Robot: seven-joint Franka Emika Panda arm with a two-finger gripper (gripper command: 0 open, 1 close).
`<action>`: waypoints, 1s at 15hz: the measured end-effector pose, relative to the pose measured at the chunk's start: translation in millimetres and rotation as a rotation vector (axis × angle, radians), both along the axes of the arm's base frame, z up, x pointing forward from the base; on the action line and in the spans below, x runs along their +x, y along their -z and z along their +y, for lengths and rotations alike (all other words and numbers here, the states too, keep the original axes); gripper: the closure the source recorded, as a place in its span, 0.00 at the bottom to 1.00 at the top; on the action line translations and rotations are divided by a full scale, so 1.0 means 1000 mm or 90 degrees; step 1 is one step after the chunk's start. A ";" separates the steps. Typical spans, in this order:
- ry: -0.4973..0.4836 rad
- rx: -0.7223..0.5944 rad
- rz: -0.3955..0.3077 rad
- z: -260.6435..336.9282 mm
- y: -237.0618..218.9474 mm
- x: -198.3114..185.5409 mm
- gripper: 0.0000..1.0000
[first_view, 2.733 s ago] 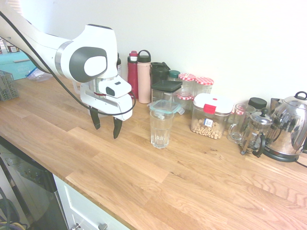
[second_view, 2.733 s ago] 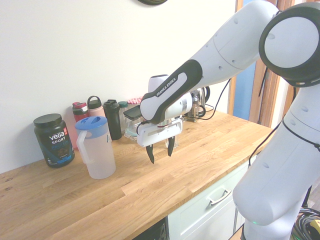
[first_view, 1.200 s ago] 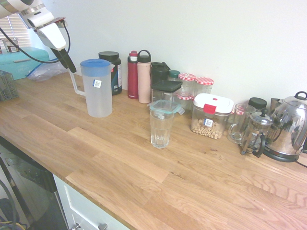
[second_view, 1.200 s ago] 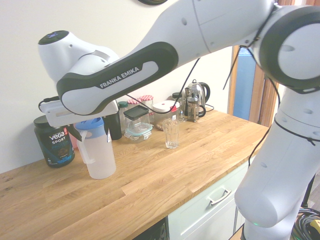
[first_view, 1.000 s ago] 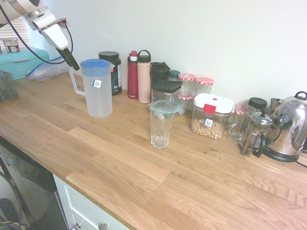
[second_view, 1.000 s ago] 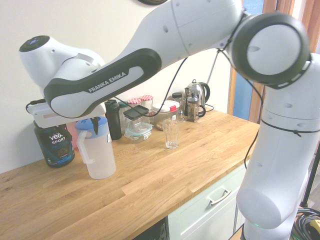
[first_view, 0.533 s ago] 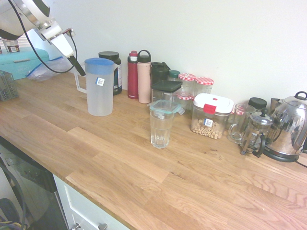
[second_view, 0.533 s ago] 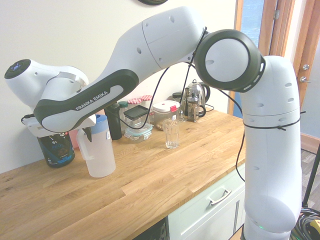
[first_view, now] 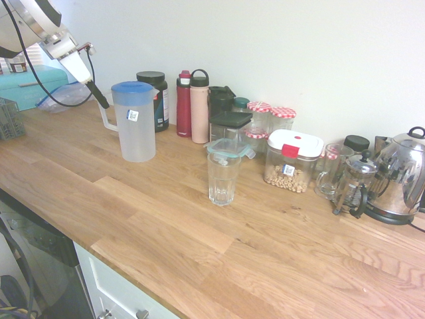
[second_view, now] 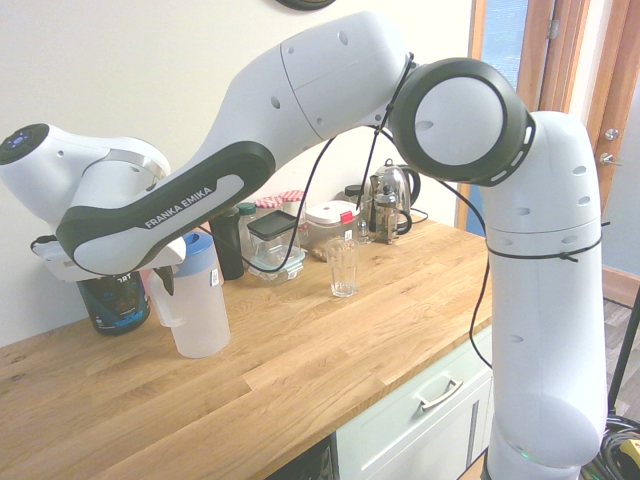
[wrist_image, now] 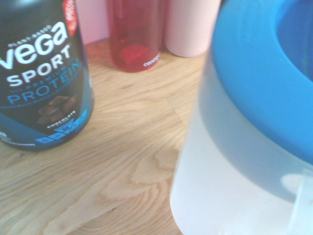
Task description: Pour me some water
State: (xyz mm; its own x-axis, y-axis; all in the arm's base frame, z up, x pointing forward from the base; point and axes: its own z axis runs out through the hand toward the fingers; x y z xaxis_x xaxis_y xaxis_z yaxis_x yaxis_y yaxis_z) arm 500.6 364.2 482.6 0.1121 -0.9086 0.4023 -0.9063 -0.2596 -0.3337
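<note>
In the first exterior view, the gripper [first_view: 99,100] comes down at a slant to the handle [first_view: 105,118] of the jug [first_view: 135,121], which stands upright on the wooden counter [first_view: 199,232]. One dark finger [first_view: 97,96] lies just beside the handle; I cannot tell how far apart the fingers are, nor whether they hold it. The drinking glass [first_view: 222,178] stands well apart from the jug, in front of the jars. The water must be inside the jug, but through the frosted wall I cannot see its level.

In the second exterior view, the arm covers most of the gripper [second_view: 163,281]. The jug [second_view: 199,295] stands beside a dark protein tub [second_view: 112,303], and the glass [second_view: 343,267] looks empty.

The wrist view shows the blue lid [wrist_image: 274,73] and the pale wall from very close.

I judge the jug is stiff, smooth plastic, maybe heavy if full. The handle is the proper place to hold, firmly, because the weight will pull when it tilts.
</note>
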 end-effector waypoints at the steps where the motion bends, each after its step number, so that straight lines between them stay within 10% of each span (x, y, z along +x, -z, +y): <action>1: 0.006 -0.002 -0.004 -0.003 0.002 0.000 1.00; 15: 0.032 0.007 -0.034 -0.012 0.006 0.001 1.00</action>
State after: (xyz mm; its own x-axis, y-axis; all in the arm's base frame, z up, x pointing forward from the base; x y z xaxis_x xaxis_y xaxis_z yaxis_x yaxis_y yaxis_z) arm 501.3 352.3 476.5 0.0448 -0.9167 0.3970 -0.8987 -0.2105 -0.3847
